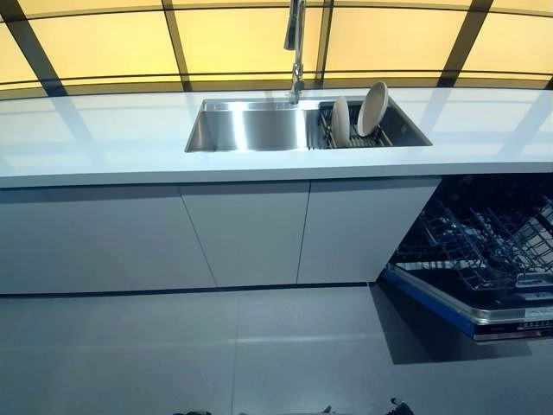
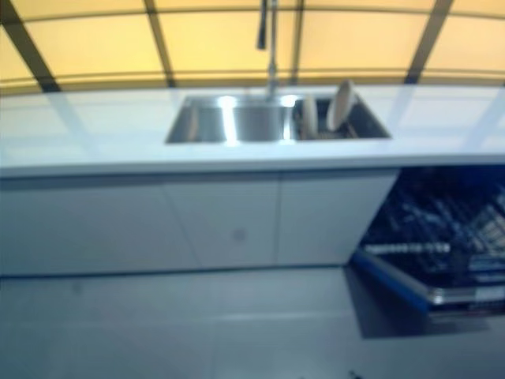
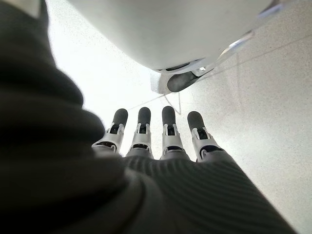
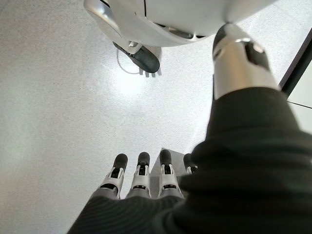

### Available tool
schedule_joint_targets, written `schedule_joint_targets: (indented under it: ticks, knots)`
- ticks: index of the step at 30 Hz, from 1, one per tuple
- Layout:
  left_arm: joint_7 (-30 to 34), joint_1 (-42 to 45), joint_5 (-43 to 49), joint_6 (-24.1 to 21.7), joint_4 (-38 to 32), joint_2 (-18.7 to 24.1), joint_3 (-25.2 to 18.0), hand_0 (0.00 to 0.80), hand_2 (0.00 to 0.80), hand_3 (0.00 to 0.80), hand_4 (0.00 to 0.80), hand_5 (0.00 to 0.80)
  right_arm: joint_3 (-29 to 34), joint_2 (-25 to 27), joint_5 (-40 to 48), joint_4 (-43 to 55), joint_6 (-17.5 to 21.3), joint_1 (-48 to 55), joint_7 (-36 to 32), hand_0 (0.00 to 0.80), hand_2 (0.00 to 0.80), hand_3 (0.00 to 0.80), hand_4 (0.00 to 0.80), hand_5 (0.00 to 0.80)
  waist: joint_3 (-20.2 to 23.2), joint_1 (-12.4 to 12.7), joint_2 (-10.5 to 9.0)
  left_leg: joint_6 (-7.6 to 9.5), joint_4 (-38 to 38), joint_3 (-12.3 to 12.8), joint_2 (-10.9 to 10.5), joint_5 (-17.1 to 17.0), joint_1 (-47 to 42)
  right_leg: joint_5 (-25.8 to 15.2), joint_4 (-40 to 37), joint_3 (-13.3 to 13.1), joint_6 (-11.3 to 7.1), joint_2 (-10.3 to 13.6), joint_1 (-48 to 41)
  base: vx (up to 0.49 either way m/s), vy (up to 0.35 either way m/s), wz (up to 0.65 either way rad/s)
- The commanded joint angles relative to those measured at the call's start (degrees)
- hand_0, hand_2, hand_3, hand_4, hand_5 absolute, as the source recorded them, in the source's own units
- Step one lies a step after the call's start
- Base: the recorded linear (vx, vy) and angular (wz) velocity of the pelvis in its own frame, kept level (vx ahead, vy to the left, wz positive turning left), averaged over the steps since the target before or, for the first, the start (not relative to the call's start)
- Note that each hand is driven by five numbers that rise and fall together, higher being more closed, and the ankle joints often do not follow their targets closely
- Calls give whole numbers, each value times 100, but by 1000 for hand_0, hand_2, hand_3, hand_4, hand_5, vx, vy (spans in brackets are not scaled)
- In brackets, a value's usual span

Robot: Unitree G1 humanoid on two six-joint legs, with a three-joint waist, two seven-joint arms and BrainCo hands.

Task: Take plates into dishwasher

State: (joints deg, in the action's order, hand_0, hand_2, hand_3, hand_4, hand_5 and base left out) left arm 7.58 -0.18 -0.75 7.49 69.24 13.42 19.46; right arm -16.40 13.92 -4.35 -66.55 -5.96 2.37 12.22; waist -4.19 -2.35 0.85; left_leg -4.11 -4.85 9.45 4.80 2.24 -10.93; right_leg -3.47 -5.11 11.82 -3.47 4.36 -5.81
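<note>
From the left eye, two plates (image 1: 361, 114) are standing on edge in a dark rack (image 1: 350, 137) inside the sink (image 1: 251, 128), set into the white surface (image 1: 104, 138). The dishwasher (image 1: 484, 259) is sitting open low on the right, its wire basket (image 1: 484, 238) showing. In the left wrist view, the left robot hand (image 3: 153, 141) is hanging over the floor (image 3: 273, 122), fingers straight, holding nothing. In the right wrist view, the right robot hand (image 4: 141, 183) is doing the same.

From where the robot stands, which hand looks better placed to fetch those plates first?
Probably the right hand. The two plates stand in the rack at the sink's right end, above the open dishwasher on the right. Both it and the left hand hang open and empty.
</note>
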Motion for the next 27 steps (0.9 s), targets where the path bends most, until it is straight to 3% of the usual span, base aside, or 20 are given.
schedule_joint_targets:
  ticks: [1,8,21,27]
  knots:
    - [-214,-428,241,-176,460,-124,-142,0,0,0,0,0,-191,-169,19,-273,-16,-436,-45,0,0,0,0,0,-141,-125,-174,485,-15,127,-577,57,133,310,290,-172,-175,-120,-111,0,0,0]
    - [-194,-463,67,-331,480,-130,-225,0,0,0,0,0,-188,-174,36,-291,-110,-490,-26,0,0,0,0,0,-161,-121,-186,481,-15,155,-564,61,113,294,286,-195,-173,-128,-117,0,0,0]
    - [-49,-407,263,-178,561,-153,-251,0,0,0,0,0,-209,-189,-163,-305,-170,-494,-34,0,0,0,0,0,-87,-128,-205,455,-15,164,-527,47,92,286,231,-255,-150,-172,-156,0,0,0]
    - [-35,-476,139,16,328,-146,-81,0,0,0,0,0,-271,-123,-50,-225,-273,-631,5,0,0,0,0,0,-210,-132,-123,439,-11,172,-498,-7,156,283,279,-252,-153,-157,-67,-13,0,0]
